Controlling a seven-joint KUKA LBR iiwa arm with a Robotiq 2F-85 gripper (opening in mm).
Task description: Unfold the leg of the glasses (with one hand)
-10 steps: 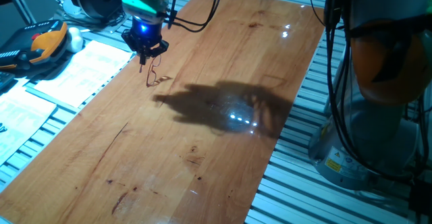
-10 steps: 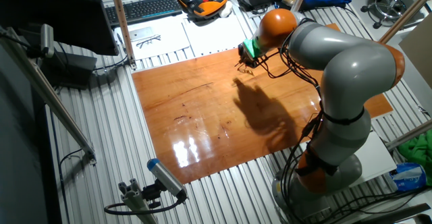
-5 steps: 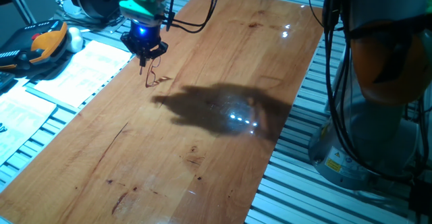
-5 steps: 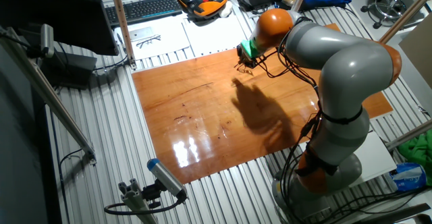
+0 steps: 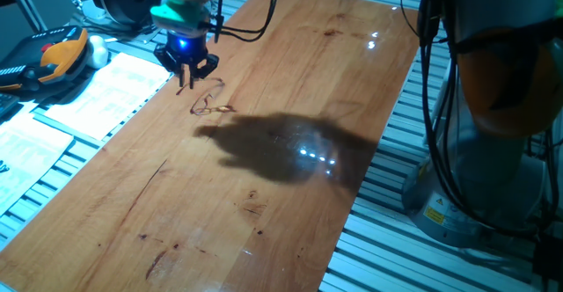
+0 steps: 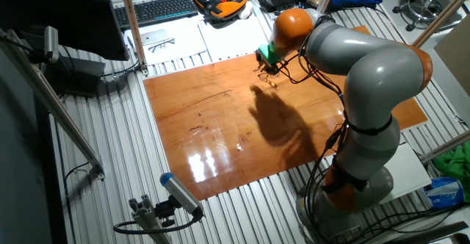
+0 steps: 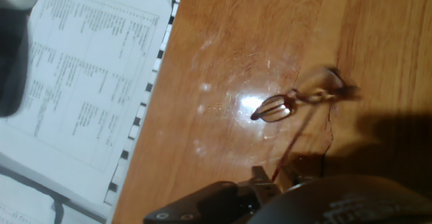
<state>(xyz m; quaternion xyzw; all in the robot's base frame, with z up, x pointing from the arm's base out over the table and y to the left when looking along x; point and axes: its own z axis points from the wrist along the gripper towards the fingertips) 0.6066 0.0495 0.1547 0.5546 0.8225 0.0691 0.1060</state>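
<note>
The glasses [image 5: 209,107] lie on the wooden tabletop [image 5: 290,204] near its far left edge, a thin reddish-brown wire frame with two small oval lenses. In the hand view the lenses [image 7: 277,107] lie flat and one thin leg runs from the frame down to the gripper [image 7: 270,178]. The gripper [image 5: 186,77], black with a blue light under a teal ring, stands just up and left of the frame, with its fingers slightly open at the leg's tip. In the other fixed view the gripper [image 6: 266,65] is at the board's far edge, and the glasses [image 6: 271,81] are only a speck.
White printed sheets [image 5: 101,94] lie beside the table's left edge, close to the gripper. An orange and black handset [image 5: 53,56] lies beyond them. A keyboard [image 6: 158,9] and a second pair of glasses [image 6: 161,44] are off the board. The arm's shadow falls across mid-table.
The gripper has moved a little left and away with the leg's tip. The frame, which stood tilted under the gripper, now lies flatter on the table with the leg swung out.
</note>
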